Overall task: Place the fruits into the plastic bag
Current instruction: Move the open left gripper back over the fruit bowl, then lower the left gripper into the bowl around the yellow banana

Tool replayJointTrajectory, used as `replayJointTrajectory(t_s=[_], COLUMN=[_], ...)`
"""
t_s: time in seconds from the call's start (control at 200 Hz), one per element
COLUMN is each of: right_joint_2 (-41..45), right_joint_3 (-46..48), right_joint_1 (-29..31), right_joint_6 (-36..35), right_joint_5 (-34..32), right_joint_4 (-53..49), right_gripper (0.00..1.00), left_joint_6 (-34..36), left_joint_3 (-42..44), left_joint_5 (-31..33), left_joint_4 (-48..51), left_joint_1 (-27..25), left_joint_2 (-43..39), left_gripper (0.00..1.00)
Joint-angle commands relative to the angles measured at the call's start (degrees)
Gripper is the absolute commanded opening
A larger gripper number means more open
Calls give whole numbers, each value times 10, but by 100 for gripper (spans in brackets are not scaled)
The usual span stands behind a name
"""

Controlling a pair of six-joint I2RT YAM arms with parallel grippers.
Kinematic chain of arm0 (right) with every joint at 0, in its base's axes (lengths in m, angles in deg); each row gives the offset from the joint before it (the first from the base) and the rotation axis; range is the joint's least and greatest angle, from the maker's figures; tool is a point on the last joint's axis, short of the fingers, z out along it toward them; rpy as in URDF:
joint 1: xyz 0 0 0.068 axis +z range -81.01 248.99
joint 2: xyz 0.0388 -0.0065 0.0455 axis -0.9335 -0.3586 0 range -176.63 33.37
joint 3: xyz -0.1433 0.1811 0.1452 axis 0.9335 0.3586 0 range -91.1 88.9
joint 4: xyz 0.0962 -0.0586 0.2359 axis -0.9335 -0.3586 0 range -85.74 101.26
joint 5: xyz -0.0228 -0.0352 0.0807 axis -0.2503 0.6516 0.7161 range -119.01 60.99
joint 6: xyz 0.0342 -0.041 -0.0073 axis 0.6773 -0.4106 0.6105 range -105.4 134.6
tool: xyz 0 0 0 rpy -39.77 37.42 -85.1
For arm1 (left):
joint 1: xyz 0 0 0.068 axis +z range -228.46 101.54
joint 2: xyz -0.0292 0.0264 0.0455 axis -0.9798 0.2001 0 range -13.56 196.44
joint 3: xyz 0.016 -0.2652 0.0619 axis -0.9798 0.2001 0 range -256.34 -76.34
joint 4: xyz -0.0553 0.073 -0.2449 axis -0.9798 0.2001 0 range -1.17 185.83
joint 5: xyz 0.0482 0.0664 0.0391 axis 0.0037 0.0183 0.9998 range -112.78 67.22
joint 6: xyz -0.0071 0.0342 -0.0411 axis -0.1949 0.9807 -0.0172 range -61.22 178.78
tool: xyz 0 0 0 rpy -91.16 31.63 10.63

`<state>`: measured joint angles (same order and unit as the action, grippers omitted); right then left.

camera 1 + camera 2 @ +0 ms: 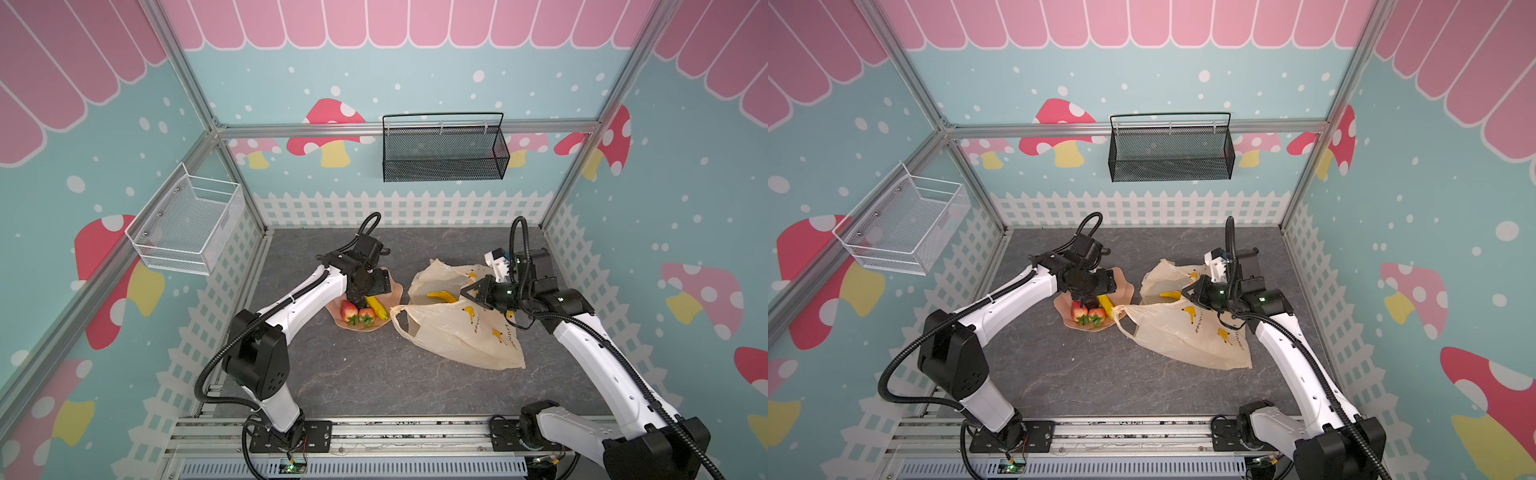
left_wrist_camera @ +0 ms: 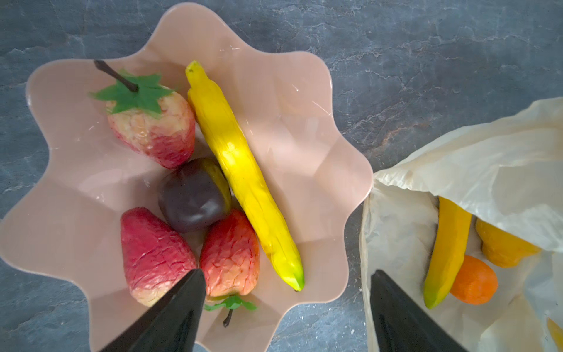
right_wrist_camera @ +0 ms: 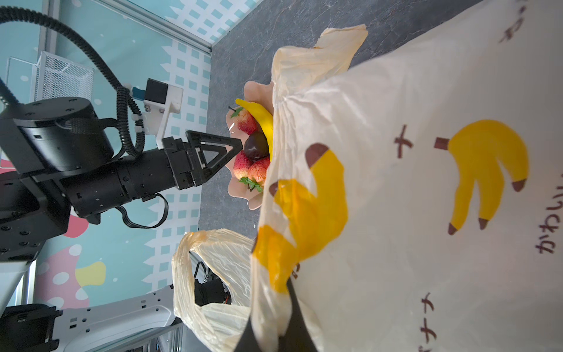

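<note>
Left pincer wide over fruits

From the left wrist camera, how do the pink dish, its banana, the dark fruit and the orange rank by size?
1. pink dish
2. banana
3. dark fruit
4. orange in the plastic bag, partly hidden: unsure against the dark fruit

Right end effector pinching plastic bag; left end effector, jaws apart, at dark fruit.

Left tool pointing straight down, jaws spread wide, right tool held level, jaws pinched together.
</note>
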<state>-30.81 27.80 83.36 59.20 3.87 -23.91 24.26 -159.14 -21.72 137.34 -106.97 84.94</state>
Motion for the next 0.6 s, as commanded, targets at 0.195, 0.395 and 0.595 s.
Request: replayJointTrajectory(t_s=[0.195, 0.395, 0.595], right_joint_2=[14, 15, 13], right_joint_3=[11, 10, 12], right_joint_1=[4, 4, 3], right_joint_6=[1, 3, 6], right_joint_5=[-5, -6, -6], right_joint_4=[-3, -2, 3], right_gripper=[0, 0, 0], left_joint_6=[3, -1, 2], left_joint_3=[-61, -80, -89], left_joint_5=[59, 69, 77], left_joint_4=[16, 23, 20], left_joint_1=[6, 11, 14], left_joint_2=[70, 105, 132], left_gripper=[78, 75, 73])
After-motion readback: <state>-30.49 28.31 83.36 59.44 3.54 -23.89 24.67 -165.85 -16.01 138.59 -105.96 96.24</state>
